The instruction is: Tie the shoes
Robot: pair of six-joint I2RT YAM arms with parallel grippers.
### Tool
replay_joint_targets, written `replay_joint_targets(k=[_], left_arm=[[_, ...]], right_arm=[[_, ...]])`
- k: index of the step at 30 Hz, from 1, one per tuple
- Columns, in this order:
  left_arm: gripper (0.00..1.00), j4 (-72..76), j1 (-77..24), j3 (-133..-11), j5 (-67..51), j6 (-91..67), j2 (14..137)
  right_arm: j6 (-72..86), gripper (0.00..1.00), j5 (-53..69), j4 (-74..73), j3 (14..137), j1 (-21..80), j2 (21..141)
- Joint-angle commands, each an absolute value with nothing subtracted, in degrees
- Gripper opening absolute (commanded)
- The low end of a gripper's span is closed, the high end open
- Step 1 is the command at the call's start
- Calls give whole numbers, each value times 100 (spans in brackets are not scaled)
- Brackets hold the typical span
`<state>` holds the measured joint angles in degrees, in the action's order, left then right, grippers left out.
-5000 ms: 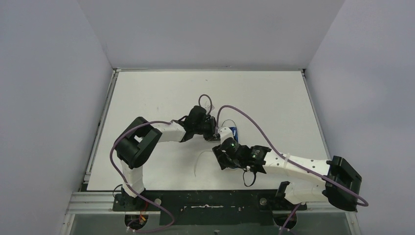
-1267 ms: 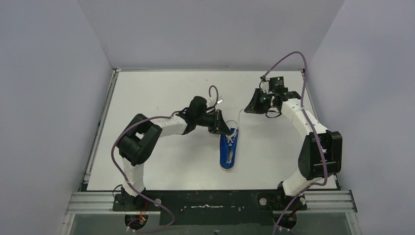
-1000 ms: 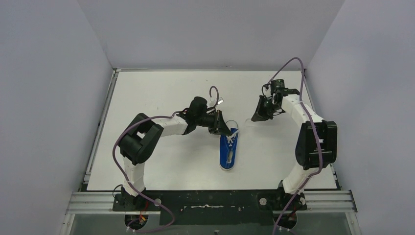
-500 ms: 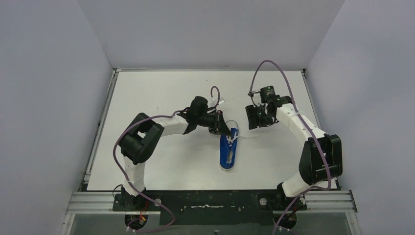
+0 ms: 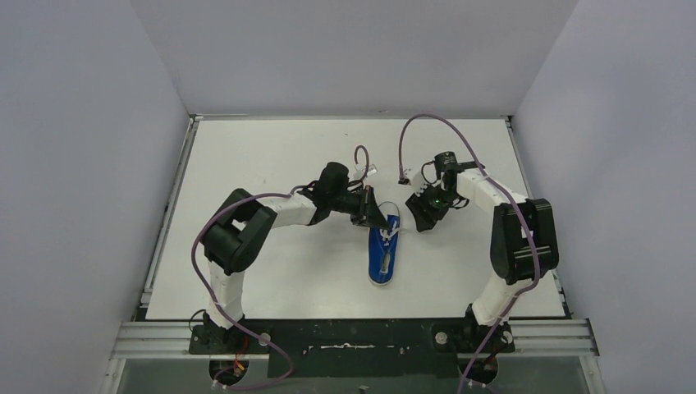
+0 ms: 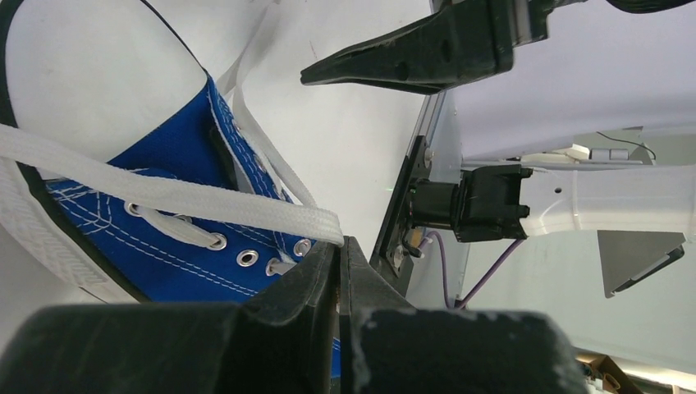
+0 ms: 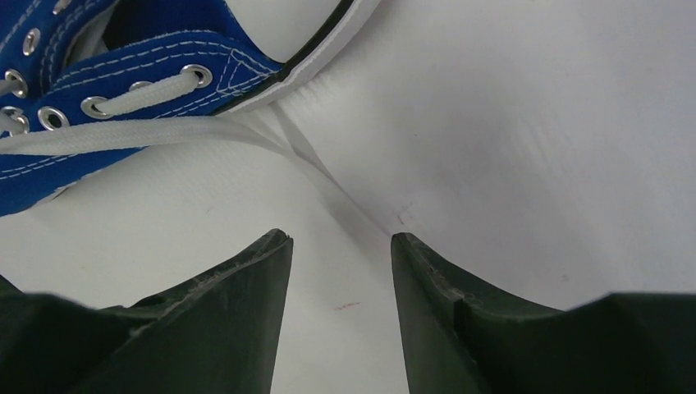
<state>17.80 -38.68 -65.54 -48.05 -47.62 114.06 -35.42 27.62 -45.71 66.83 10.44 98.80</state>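
Lace (image 6: 164, 205) in left hand (image 6: 339, 248); right hand (image 7: 341, 240) half-spread

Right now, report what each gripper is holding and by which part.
Left gripper: shut on one white lace, pinched just past the sneaker's eyelets. Right gripper: open, holding nothing; another lace strand lies on the table before it.

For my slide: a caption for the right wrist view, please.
Open right gripper poised over a white lace trailing from the blue sneaker.
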Motion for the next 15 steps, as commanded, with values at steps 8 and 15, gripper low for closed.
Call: replay_joint_targets(k=[8,15], left_arm=[[0,2301,-3824,-6645,-5093,-4838,11439],[0,2512,-3796,-6592,-5135,-4991,11497]], right_arm=[[-4067,48,2592,-4336,6506,1179,10061],[-3967,43,1873,-3950,6083,1304,9895]])
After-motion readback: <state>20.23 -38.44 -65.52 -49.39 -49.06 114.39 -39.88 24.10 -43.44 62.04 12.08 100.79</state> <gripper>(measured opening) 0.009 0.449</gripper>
